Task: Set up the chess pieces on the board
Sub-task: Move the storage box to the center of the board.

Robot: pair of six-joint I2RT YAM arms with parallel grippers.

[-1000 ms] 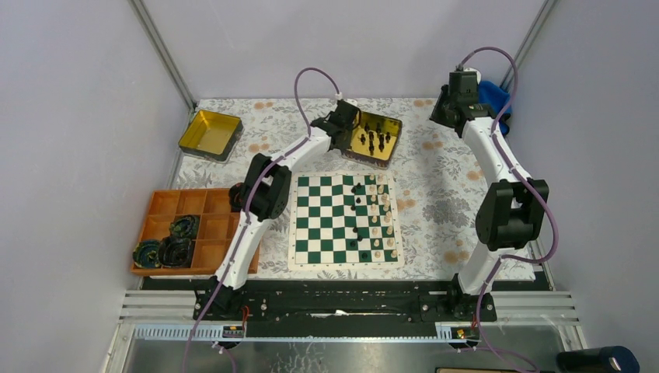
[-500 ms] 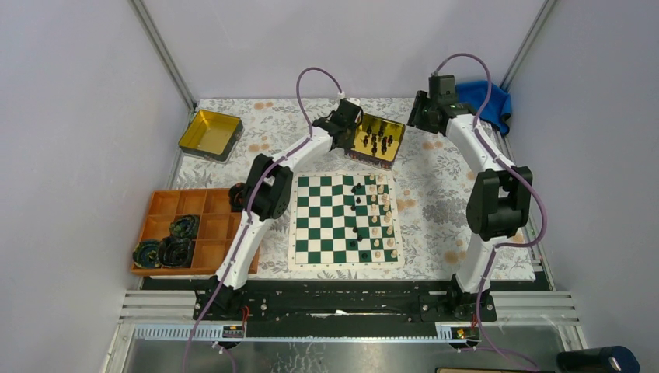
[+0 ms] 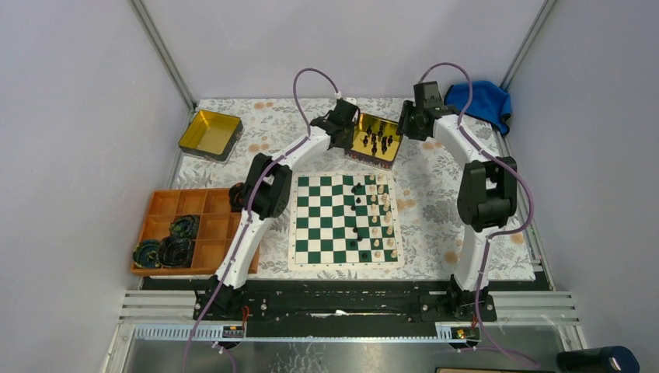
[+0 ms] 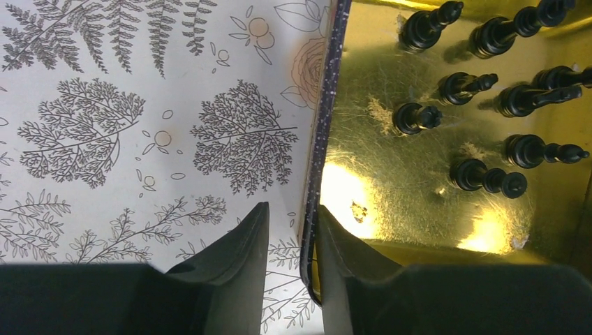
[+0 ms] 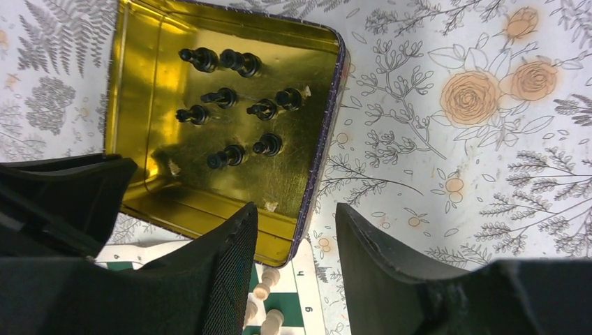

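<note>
Inside gold tin (image 5: pixel 148 78), black chess pieces (image 5: pixel 267 145).

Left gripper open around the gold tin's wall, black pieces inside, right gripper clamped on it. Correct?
Not quite. The right gripper is open above the tin and grips nothing, as the right wrist view shows. The left gripper is open around the tin's wall, with the black pieces inside.

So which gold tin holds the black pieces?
The tin just beyond the board, its wall between the left gripper's open fingers; black pieces stand inside. The far-left tin looks empty.
</note>
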